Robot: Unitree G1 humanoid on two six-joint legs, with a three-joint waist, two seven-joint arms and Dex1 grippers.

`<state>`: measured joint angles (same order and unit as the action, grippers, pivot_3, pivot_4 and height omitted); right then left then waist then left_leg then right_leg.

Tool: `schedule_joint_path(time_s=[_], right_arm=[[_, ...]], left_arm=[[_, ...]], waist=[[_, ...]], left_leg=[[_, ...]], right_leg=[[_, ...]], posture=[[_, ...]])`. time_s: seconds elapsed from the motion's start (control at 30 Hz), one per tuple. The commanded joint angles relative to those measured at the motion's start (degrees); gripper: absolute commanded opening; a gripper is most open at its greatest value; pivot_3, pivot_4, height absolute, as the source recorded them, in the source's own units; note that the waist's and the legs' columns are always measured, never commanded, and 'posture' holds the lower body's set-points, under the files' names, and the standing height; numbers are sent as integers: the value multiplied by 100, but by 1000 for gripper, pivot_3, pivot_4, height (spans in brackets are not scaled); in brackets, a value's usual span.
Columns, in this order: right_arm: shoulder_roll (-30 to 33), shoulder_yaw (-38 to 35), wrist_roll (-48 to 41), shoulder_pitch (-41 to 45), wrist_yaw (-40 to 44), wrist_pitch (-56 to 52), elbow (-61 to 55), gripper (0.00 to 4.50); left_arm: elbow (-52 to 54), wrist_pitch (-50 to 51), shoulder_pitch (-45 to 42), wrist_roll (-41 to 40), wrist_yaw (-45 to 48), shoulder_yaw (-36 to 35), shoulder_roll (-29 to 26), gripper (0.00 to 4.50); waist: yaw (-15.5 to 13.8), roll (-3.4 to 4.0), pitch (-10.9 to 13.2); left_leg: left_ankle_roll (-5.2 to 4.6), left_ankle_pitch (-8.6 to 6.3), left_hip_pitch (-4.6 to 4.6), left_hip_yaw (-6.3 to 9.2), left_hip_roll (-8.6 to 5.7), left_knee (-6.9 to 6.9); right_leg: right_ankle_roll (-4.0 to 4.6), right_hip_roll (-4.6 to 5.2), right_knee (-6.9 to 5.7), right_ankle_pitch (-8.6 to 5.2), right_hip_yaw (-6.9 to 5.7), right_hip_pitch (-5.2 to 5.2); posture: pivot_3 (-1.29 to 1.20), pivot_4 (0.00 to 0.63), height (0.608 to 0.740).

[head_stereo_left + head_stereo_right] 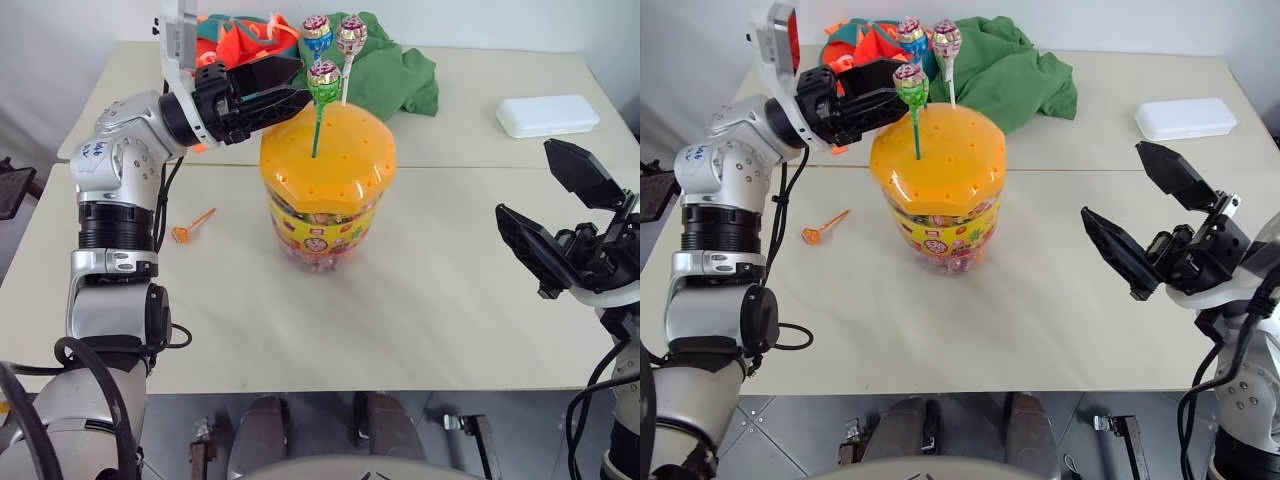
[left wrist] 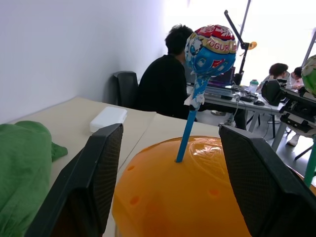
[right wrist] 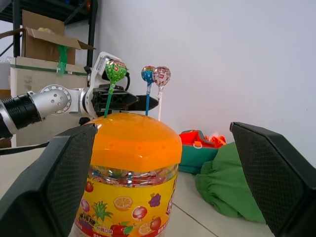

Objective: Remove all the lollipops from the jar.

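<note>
We are looking at a beige table [image 1: 450, 300] with the jar [image 1: 325, 190] standing near its middle, its domed orange lid [image 1: 330, 160] still carrying three lollipops upright in its holes: green-stick [image 1: 323, 75], blue-stick [image 1: 317, 28] and white-stick [image 1: 351, 35]. A fourth lollipop, orange-stick [image 1: 183, 233], is lying on the table to the jar's left. Our left gripper [image 1: 285, 85] is hovering level beside the lid, fingers apart and empty, with the blue stick framed between them. Our right gripper [image 1: 560, 215] is waiting wide open, well apart. The lollipops are probably light and their wrappers slippery, so we are judging the thin stiff stick, just above the lid, the best hold.
</note>
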<state>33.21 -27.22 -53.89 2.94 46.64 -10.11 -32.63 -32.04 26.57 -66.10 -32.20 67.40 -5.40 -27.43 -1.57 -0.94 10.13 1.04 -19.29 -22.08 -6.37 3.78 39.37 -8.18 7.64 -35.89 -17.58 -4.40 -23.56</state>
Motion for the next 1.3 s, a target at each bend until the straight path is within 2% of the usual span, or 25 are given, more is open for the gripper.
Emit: schedule_joint_path(time_s=[0.03,0.1,0.4,0.47,0.6,0.7,0.8,0.9,0.97,1.03,1.1,1.2,1.3], right_arm=[[-18,5,7,35,-90,116,-253,4500],[-19,48,6,77,-169,103,-320,4500],[35,254,-42,251,-399,31,-473,4500],[29,356,-14,346,-427,14,-466,4500],[31,716,15,648,-302,-22,-372,4500],[179,1098,71,957,197,-77,-213,4500],[511,1539,40,1258,1132,-274,30,4500],[785,1738,-13,1425,1908,-435,403,4500],[931,1758,120,1402,2339,-385,647,4500],[1056,1743,341,1384,2720,-244,970,4500],[1148,1677,555,1370,2948,-115,1239,4500],[1277,1562,879,1228,3174,87,1496,4500],[1347,1487,1115,1009,3304,265,1567,4500]], left_arm=[[-160,-122,-339,137,14,2,103,3108],[-222,-118,-376,160,73,-14,143,2746],[-199,-7,-427,149,217,-49,289,9],[-182,35,-451,-23,178,-243,328,9],[-149,239,-588,-773,-269,-1185,404,9],[5,680,-471,-1029,-691,-1629,56,9],[688,1264,367,-861,-886,-1674,-828,9],[1929,1992,2171,-702,-1062,-1710,-1816,9],[2679,2146,3351,-658,-1134,-1878,-2194,9],[3314,2149,4811,-544,-1163,-2307,-2364,9],[3887,2112,5952,-478,-1323,-2777,-2280,9],[4557,2050,7153,-438,-1642,-3186,-1987,9],[4706,1857,7903,-239,-1751,-3196,-1813,9]], waist=[[-6,0,0],[2,0,0],[9,0,0],[12,0,0],[23,-1,1],[64,0,1],[214,12,-1],[319,12,-1],[322,8,1],[292,-8,8],[276,-15,10],[143,-20,12],[58,-11,8]], left_leg=[[-2,-1,-5,2,0,6],[-7,-4,-6,2,0,13],[-7,-4,-7,3,0,15],[-8,-4,-8,4,0,17],[-8,-5,-10,7,1,18],[-8,-5,-9,9,2,18],[-9,-5,-2,7,2,9],[-8,-4,21,12,2,-26],[-9,-5,21,12,2,-30],[-10,-9,11,14,2,-25],[-10,-14,0,18,2,-13],[-10,-15,-2,18,4,0],[-8,-15,1,23,4,13]], right_leg=[[-1,0,1,0,0,0],[-1,0,1,1,0,1],[-1,0,-1,1,-1,1],[-1,0,-1,1,0,0],[-1,0,-2,1,-1,0],[-2,0,-5,1,-1,-1],[-1,0,-7,1,1,-1],[0,-1,-12,0,1,1],[1,-1,-10,0,1,-1],[1,1,-6,-1,-2,-5],[1,5,-1,-1,-3,-5],[2,6,4,-1,-2,0],[5,7,2,-3,0,10]], posture=[[0,150,740],[0,150,740],[0,150,740],[0,150,740],[0,150,740],[0,150,740],[0,150,740],[0,150,740],[0,150,740],[0,150,740],[0,150,740],[0,150,740],[0,150,740]])
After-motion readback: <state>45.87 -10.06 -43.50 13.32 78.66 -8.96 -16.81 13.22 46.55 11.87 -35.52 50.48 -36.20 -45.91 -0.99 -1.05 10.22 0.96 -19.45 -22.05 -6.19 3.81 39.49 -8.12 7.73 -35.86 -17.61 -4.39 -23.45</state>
